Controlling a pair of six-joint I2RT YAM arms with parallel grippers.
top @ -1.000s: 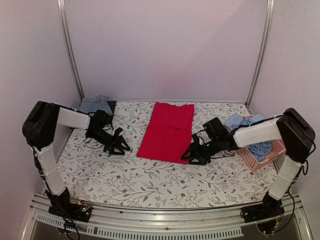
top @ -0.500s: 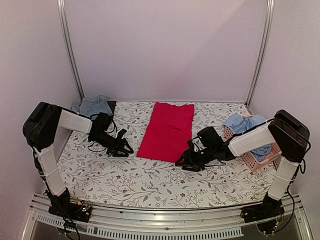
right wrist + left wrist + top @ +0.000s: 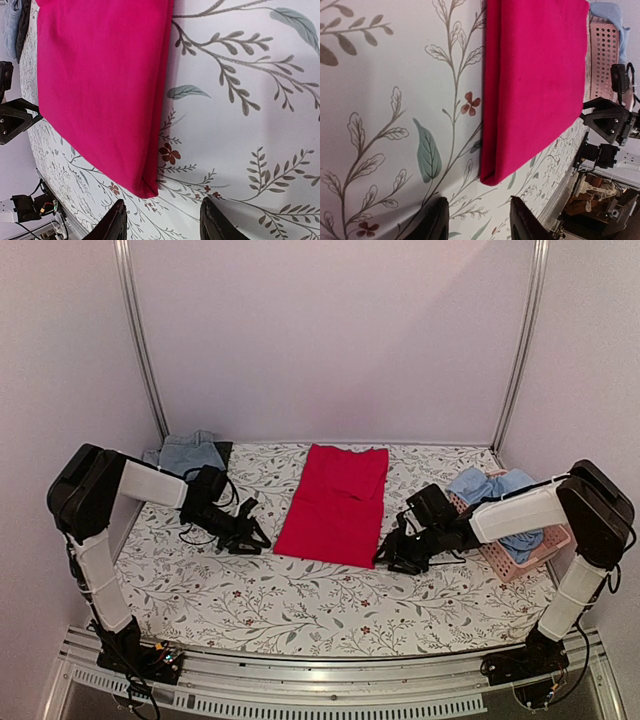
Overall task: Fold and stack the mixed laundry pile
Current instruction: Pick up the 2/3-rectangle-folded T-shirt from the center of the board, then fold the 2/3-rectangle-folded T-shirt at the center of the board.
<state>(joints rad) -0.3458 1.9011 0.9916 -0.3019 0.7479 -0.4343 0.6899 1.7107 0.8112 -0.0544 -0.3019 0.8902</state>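
A bright red garment [image 3: 335, 502] lies folded into a long strip on the floral tablecloth [image 3: 300, 590]. My left gripper [image 3: 258, 540] is low over the cloth just left of its near-left corner [image 3: 490, 177], jaws open and empty [image 3: 479, 222]. My right gripper [image 3: 385, 558] is by the near-right corner [image 3: 147, 190], also open and empty [image 3: 162, 222]. In both wrist views the corner lies just ahead of the fingertips, not between them. A light blue garment [image 3: 497, 487] spills out of the pink basket [image 3: 525, 562] on the right.
A folded pale blue and dark cloth stack [image 3: 192, 450] lies at the back left corner. The pink basket stands close behind my right arm. Metal posts [image 3: 140, 340] rise at the back corners, and a rail [image 3: 320, 680] runs along the near edge.
My left gripper has slid right, closer to the red garment's near-left corner. My right gripper swung left and came back to the near-right corner. The garment has not moved.
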